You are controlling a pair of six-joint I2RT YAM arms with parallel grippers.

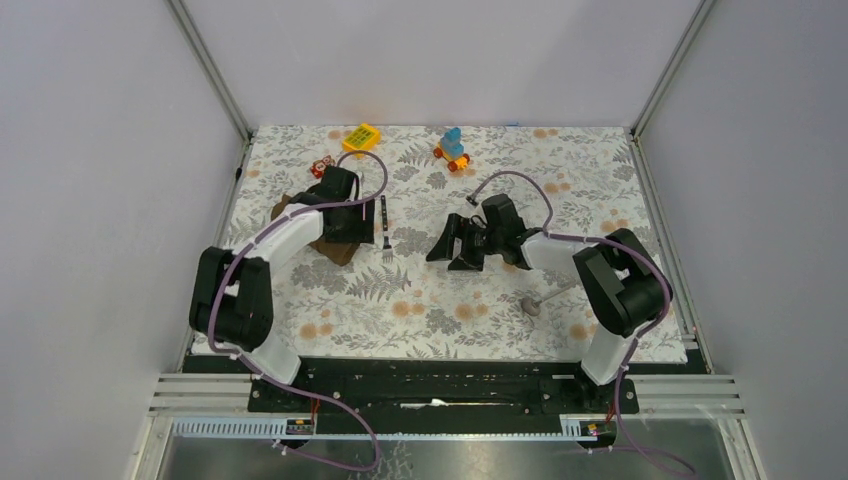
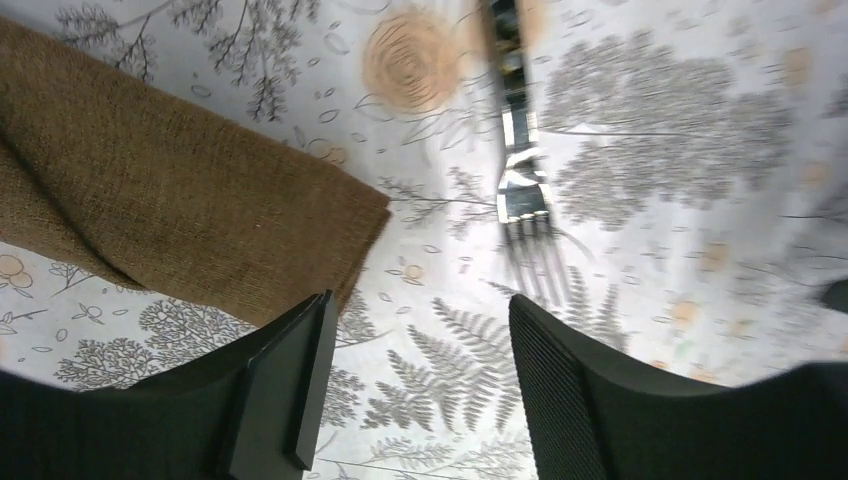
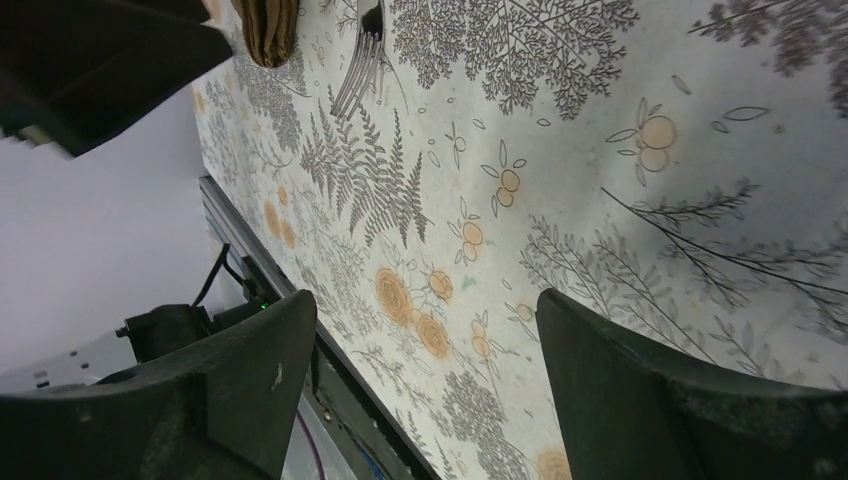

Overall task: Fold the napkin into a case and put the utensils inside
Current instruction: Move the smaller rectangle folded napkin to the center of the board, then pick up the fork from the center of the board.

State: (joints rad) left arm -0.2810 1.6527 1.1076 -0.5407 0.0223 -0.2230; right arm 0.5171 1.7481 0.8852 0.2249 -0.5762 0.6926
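The left gripper [image 2: 420, 330] hangs with jaws apart and empty, just off a corner of the folded brown napkin [image 2: 180, 200]. The fork [image 2: 522, 190] lies just right of the napkin. The right gripper [image 3: 422, 310], also spread and empty, hangs well right of the napkin, and the spoon [image 1: 535, 303] lies farther right still.

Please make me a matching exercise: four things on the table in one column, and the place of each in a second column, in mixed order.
1 napkin
2 fork
3 spoon
4 yellow toy

A at the far edge of the tablecloth
B beside the right arm
C partly under the left arm
D just right of the napkin

Pairs: 1-C, 2-D, 3-B, 4-A
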